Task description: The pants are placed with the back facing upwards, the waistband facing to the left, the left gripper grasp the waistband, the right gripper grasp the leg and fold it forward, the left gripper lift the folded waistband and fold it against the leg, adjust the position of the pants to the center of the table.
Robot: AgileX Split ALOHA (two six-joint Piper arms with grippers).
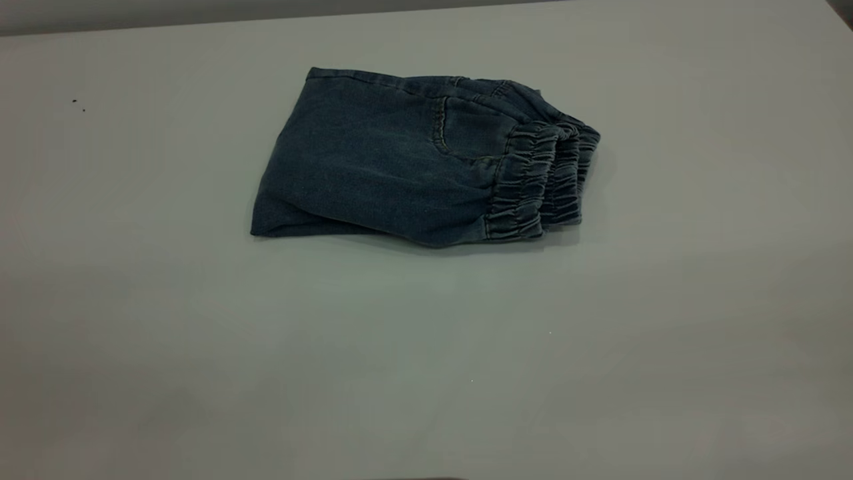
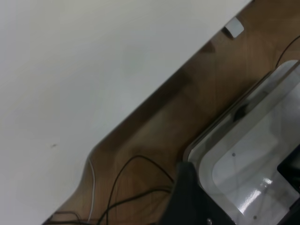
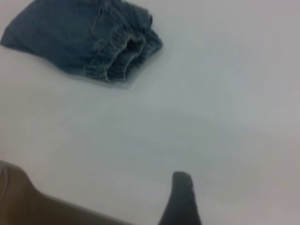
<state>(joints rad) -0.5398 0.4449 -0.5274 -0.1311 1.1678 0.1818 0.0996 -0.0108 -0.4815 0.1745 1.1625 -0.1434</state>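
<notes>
The pants [image 1: 400,160] lie folded into a compact blue denim bundle on the white table [image 1: 426,347], a little beyond its middle. The gathered elastic waistband [image 1: 540,183] is stacked in layers at the bundle's right end, and one pocket [image 1: 470,130] faces up. The leg is folded inside and hidden. No gripper shows in the exterior view. My right gripper [image 3: 220,206] hovers closed over bare table, far from the pants [image 3: 79,37]. My left gripper [image 2: 239,187] is closed beyond the table's edge [image 2: 154,89], holding nothing.
Beside the table, the left wrist view shows a brown floor [image 2: 154,136] with black cables [image 2: 122,187] and a clear plastic tray [image 2: 253,154]. Two small dark specks [image 1: 78,105] mark the table at the far left.
</notes>
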